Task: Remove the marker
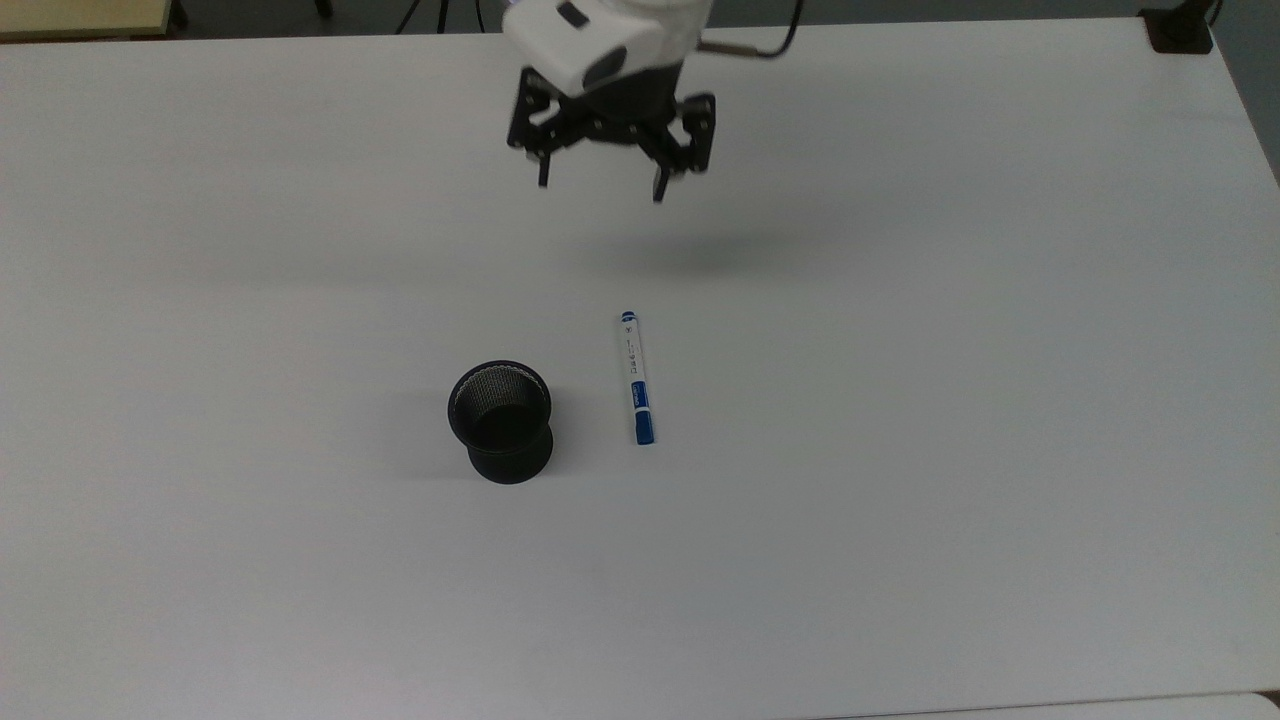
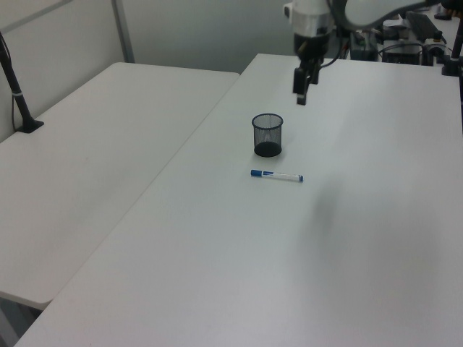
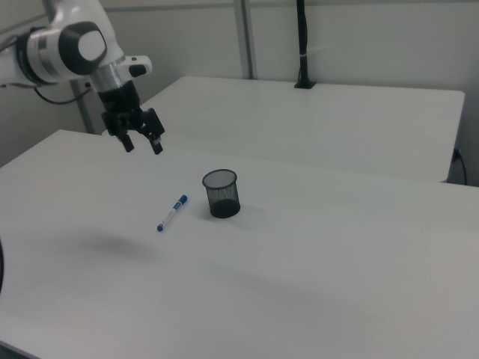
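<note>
The marker (image 1: 635,377) lies flat on the white table (image 1: 900,450), a white barrel with a blue cap, just to the top view's right of the black mesh cup (image 1: 500,420). It also lies in front of the cup (image 2: 267,134) as the marker (image 2: 276,176) in the left view, and left of the cup (image 3: 221,193) as the marker (image 3: 172,212) in the right view. My gripper (image 1: 600,187) hangs high above the table, well away from the marker, open and holding nothing. It also shows as the gripper (image 2: 300,88) and the gripper (image 3: 143,144).
A second white table (image 2: 79,159) adjoins at the left view's left, with a black post (image 2: 18,94) clamped to it. The same black post (image 3: 301,45) stands on the far table in the right view. A black clamp (image 1: 1180,30) sits at the top view's upper right corner.
</note>
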### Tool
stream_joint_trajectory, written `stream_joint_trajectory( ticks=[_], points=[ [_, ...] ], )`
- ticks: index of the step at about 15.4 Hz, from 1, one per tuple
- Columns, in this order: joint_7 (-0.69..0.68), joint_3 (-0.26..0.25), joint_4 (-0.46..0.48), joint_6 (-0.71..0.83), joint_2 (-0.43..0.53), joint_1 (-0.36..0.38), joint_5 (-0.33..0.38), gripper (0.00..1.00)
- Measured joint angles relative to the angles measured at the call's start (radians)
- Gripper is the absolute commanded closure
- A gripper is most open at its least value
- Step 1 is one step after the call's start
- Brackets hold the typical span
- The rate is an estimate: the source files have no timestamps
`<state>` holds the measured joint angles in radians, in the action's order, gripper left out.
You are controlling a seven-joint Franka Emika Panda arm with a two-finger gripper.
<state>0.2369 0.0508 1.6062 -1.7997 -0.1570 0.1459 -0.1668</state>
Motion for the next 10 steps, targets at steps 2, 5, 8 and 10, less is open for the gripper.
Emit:
stream_joint_trajectory(
  ticks=[2, 5, 8, 10],
  points=[
    [-0.088, -0.002, 0.010, 0.082, 0.059, -0.030, 0.056, 0.00],
    [-0.194, -0.007, 0.019, 0.184, 0.141, -0.090, 0.126, 0.00],
    [-0.216, -0.009, 0.033, 0.213, 0.180, -0.121, 0.145, 0.00],
    [-0.216, -0.009, 0.040, 0.213, 0.177, -0.119, 0.145, 0.00]
  ],
)
